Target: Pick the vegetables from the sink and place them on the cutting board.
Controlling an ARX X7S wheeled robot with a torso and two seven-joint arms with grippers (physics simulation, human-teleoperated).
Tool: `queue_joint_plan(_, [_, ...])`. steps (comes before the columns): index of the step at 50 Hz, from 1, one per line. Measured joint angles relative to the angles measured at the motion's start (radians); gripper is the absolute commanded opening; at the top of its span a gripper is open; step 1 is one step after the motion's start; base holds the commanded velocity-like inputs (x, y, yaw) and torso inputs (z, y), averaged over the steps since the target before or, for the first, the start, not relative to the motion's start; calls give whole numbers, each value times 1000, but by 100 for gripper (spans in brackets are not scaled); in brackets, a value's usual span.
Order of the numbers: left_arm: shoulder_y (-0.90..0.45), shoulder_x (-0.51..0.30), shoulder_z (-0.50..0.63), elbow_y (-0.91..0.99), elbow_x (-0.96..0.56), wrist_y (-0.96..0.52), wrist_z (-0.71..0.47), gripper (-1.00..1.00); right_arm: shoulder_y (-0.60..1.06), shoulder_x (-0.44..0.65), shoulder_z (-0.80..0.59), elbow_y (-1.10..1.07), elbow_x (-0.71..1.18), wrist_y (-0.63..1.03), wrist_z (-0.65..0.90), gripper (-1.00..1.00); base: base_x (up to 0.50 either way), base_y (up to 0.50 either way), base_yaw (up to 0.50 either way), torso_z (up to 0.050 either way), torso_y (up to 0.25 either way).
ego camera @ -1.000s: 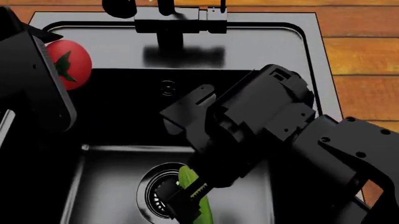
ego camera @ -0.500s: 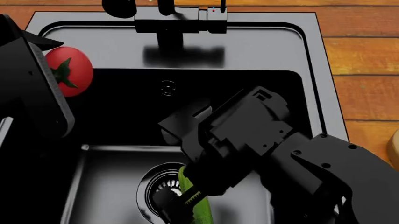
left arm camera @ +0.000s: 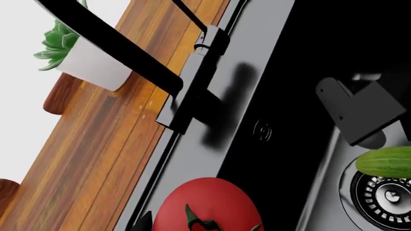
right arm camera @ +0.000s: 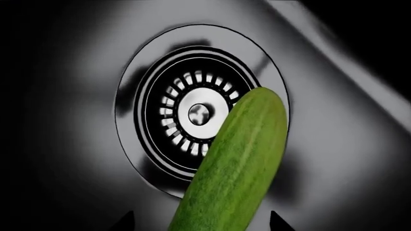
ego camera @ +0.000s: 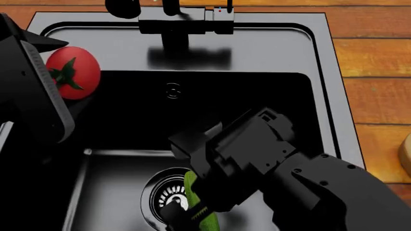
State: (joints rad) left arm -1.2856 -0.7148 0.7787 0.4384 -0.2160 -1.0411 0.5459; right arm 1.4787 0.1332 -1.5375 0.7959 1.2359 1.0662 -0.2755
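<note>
Cucumber [right arm camera: 234, 163] straddled by the right gripper [right arm camera: 202, 222], jaws apart, a dark fingertip on either side and a sliver of basin floor showing between each tip and the green skin, so not yet pinched as far as the right wrist view tells. Low in the sink [ego camera: 321, 72], rounded end reaching over the edge of the drain [right arm camera: 198, 114], body running away from the drain toward the robot; resting on the floor or just off it, impossible to say. Probably light, stiff and smooth-skinned, apt to roll or squirt out lengthwise under a hard squeeze. Best taken across the middle of its length rather than near the tapering end (a hold at the end likely to let it pivot). Worth closing gently and squarely, then lifting straight up clear of the drain

Left gripper [left arm camera: 200, 225] barely visible, only dark tips beside the tomato [ego camera: 76, 72]; apparently closed on it, judging from the fruit hanging high above the basin floor, up and well to the left of the drain, level with the steel rim. Round, glossy, soft-fleshed: easy to bruise or let slip, best held across its widest girth with light pressure, green stem kept clear of the pads. Farther back from the drain, black faucet [ego camera: 173, 24] on the rear ledge, wooden countertop [ego camera: 378, 62] beyond. Cutting board not clearly in any view, so placing not yet begun
</note>
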Motion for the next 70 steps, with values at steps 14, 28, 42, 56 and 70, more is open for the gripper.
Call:
queue_joint_plan(14, [4, 5, -11, 13, -12, -5, -2, -100, -36, -5, -3, 26, -7, -16, 16, 100, 0, 0, 0, 0, 0])
queue_joint_plan(28, [5, 4, -15, 27, -22, -18, -1, -100, -52, -22, -16, 71, -14, -32, 3, -100, 0, 0, 0, 0, 0])
queue_joint_plan(42, [5, 0, -16, 30, -27, -17, 1, -100, -51, -32, -28, 105, 4, -37, -8, -100, 2, 1, 2, 0, 0])
queue_joint_plan(56, [-11, 6, -18, 26, -24, -11, 0, -100, -8, 4, -14, 43, -8, -15, 28, -100, 0, 0, 0, 0, 0])
queue_joint_plan(70, [1, 13, -32, 19, -20, 8, -22, -100, 127, 123, 76, -184, 79, 67, 128, -100, 0, 0, 0, 0, 0])
